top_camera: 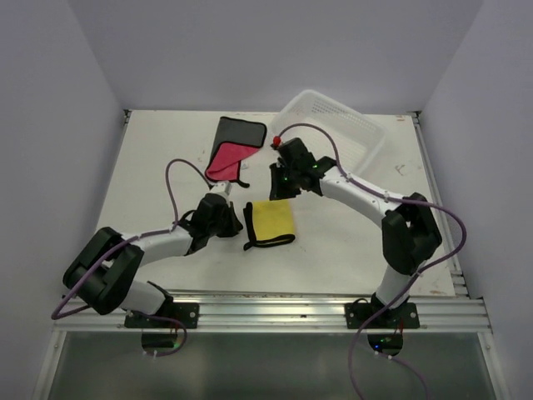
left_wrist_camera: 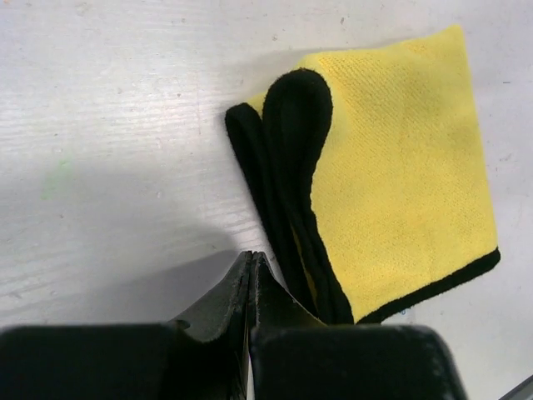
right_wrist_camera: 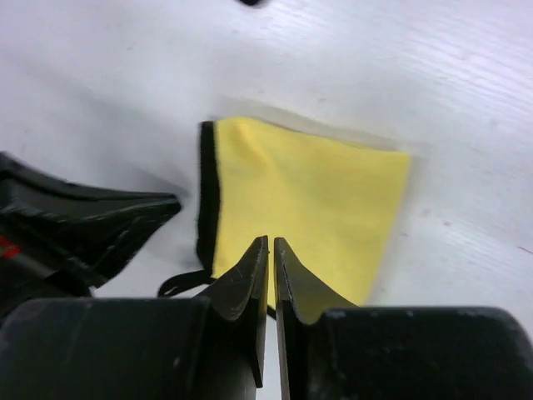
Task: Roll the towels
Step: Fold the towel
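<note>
- We are locating the yellow towel (top_camera: 272,222) lying flat on the worktop (top_camera: 158,175), between the two arms. A red-and-black towel (top_camera: 228,148) is lying farther back, well apart from both jaws.
- We are reading the left jaws as pressed together. In the left wrist view the tips are meeting with no gap and no cloth is showing between them, though one tip is sitting just beside the towel's near corner.
- We are reading the right jaws as all but closed — only a hairline slit — and holding nothing. They are hanging over the far side of the yellow towel; they are not touching it.
- The deciding relation: the black folded-over edge (left_wrist_camera: 293,158) is running along the towel's left side, from far to near. The left jaws are facing it from close by, so the towel is lying ahead and to their right.
- We are judging the left arm (top_camera: 166,242) to be nearer that edge. A roll would be travelling left to right across the cloth — the jaws would need opening first.
</note>
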